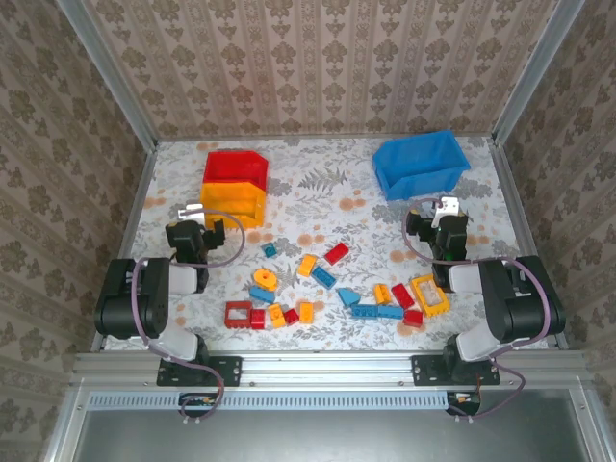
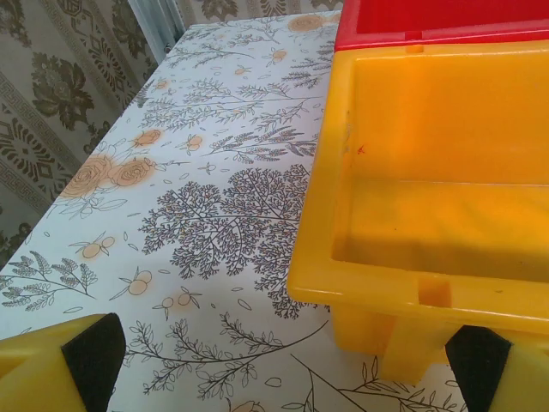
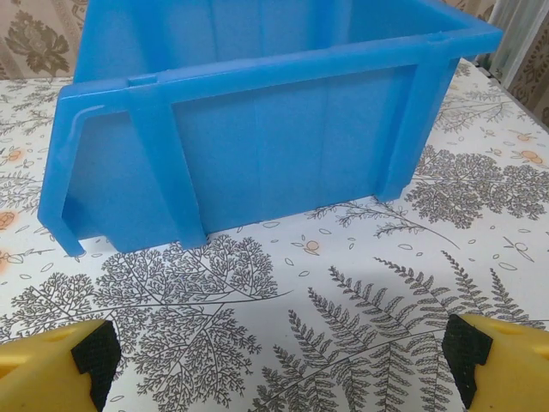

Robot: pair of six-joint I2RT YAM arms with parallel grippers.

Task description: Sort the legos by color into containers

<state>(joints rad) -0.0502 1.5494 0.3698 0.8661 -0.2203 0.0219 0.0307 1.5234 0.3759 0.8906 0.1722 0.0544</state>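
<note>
1. Ahead of the left gripper's [image 2: 283,360] left finger [image 2: 90,356], bare table [image 2: 214,215] runs clear out to the table's left edge, where the wallpapered side wall [image 2: 51,112] rises.
2. The left gripper's fingers stand wide apart with nothing between them.
3. The yellow-orange bin [image 2: 377,279] sits just ahead of the right finger [image 2: 476,365]. Its near rim is close, and its left corner falls about midway across the gap.
4. The red bin [image 2: 386,21] stands directly beyond the yellow-orange one, and their walls touch.
5. The legos [image 1: 327,289] lie scattered on the table between the two arms. They are inward of both grippers and back toward the bases, and every one is outside the bins. Among them a red square frame [image 1: 238,313] lies nearest the left arm and a yellow one [image 1: 429,295] nearest the right.
6. The right gripper [image 3: 280,359] is also spread wide and holds nothing.
7. The blue bin [image 3: 274,146] stands straight ahead of these fingers with its flat side wall facing them. A strip of open table lies between, and more free surface past the bin's right corner.
</note>
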